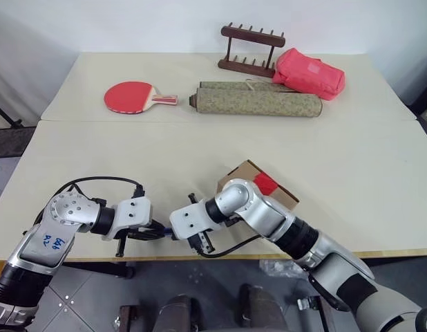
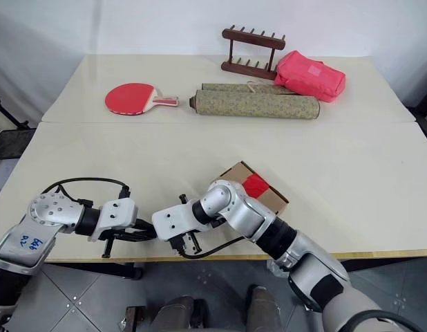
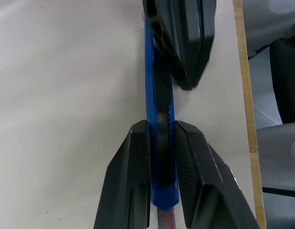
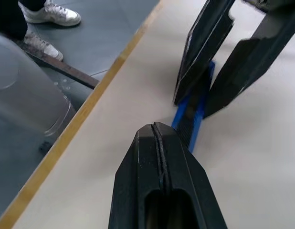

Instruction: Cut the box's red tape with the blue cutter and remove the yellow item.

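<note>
With your left gripper (image 3: 162,157) clamping the blue cutter (image 3: 159,119) near the tabletop's (image 1: 200,152) front edge, guide your shut, empty right gripper (image 4: 159,143) squarely onto it.

Wide bare stretch of table (image 1: 379,200) across the middle and along the left side, open for passage. At the near edge, crowded: left gripper (image 3: 162,138) clamped on the blue cutter (image 3: 159,119), right gripper (image 4: 157,131) pressed shut just beside its free end, hardly a gap between the two. Just behind the right arm, the box (image 1: 249,173) with the red tape (image 1: 266,183), blocking a straight reach forward there. Far side taken up by a red paddle (image 1: 130,95), a rolled mat (image 1: 258,102), a wooden rack (image 1: 249,48) and a pink pouch (image 1: 308,72), set close together.
</note>
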